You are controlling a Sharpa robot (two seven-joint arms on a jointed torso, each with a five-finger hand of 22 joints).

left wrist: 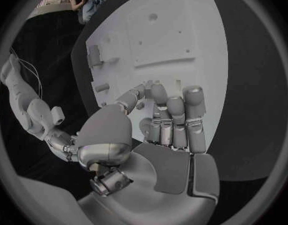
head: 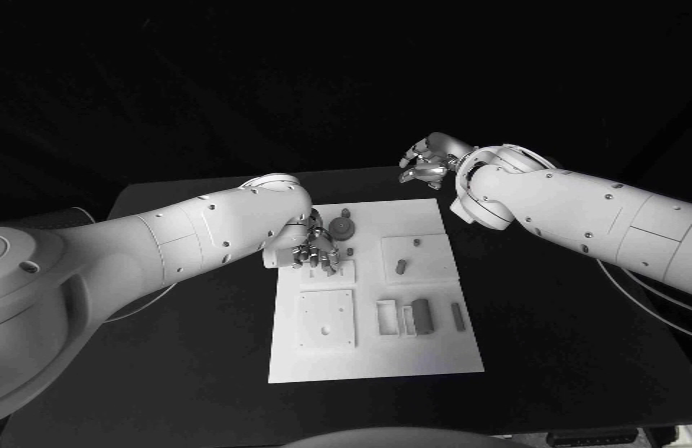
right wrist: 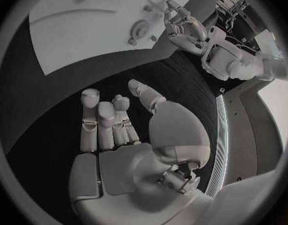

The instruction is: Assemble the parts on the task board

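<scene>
The white task board (head: 378, 353) lies in the middle of the black table. On it are a round part (head: 342, 226), a small peg (head: 401, 265), a square plate (head: 327, 318), a frame (head: 387, 316), a block (head: 421, 317) and a slim bar (head: 459, 315). My left hand (head: 315, 253) is over the board's far left part with its fingers curled down at the surface (left wrist: 181, 30). In the left wrist view the thumb and a finger (left wrist: 157, 92) come close together, and I cannot tell whether a part sits between them. My right hand (head: 430, 161) hovers beyond the board's far right corner, holding nothing (right wrist: 119, 130).
Bare black table (head: 577, 318) surrounds the board on all sides. The right wrist view shows the left hand (right wrist: 181, 25) beside the round part (right wrist: 139, 31). My right forearm (head: 577, 208) reaches over the table's right side.
</scene>
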